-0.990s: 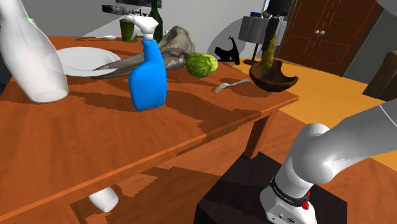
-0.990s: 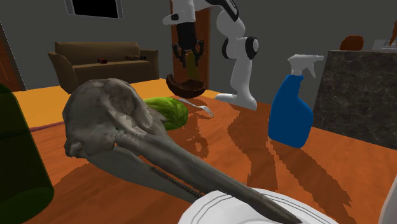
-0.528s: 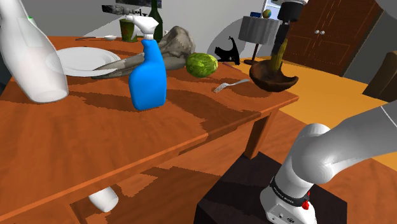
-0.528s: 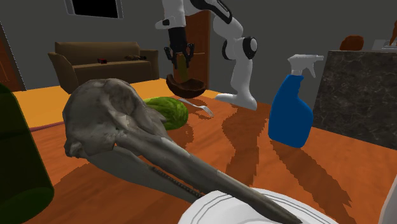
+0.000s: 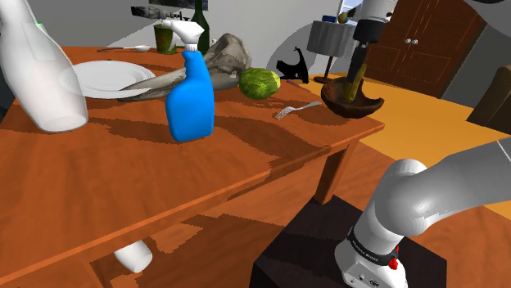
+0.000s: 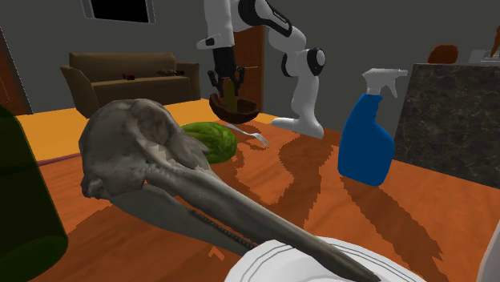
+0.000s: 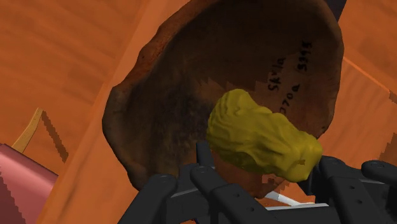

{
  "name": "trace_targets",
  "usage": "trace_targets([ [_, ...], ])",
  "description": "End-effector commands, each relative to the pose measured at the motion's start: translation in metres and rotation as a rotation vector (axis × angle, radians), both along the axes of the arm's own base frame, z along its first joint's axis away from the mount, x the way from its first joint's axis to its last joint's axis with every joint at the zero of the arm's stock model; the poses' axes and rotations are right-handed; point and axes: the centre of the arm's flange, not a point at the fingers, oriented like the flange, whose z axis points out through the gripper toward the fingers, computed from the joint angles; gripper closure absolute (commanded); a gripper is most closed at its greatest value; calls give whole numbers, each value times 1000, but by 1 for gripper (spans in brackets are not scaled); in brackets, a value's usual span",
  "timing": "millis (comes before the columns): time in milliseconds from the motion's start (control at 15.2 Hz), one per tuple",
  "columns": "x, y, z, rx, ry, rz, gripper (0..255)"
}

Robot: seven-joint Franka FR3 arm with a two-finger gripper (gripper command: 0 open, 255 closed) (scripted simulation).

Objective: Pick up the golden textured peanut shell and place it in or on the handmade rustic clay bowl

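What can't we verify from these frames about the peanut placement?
Shoulder view: lower end of the peanut shell, behind the near rim of the bowl; touching inside or not, unclear.
Wrist view: gripper contact points, covered by the shell.
Wrist view: lettering inside the bowl, too small to read.

Grey wall, brown sofa, orange floor, dark wooden double doors, orange-brown table.

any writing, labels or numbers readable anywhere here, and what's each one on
"SKVIA": dark hand lettering on the inner wall of the brown bowl, just past the yellow peanut; rough, so the reading is unsure.
"070A": same wall, next to the first mark; also unsure.
"S91S": same wall, nearer the rim; also unsure.
Blue spray bottle: no label on it.
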Motion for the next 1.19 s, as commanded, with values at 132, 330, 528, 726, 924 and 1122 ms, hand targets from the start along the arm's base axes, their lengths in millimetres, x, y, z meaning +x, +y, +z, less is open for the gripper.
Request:
trace_targets([
  [132,0,0,-11,0,0,0,255],
  [330,0,0,-11,0,0,0,255],
  [528,0,0,-11,0,0,0,255],
  [726,0,0,-11,0,0,0,0],
  [924,0,0,-11,0,0,0,0],
  [1122,1,-5,28,0,0,0,0],
])
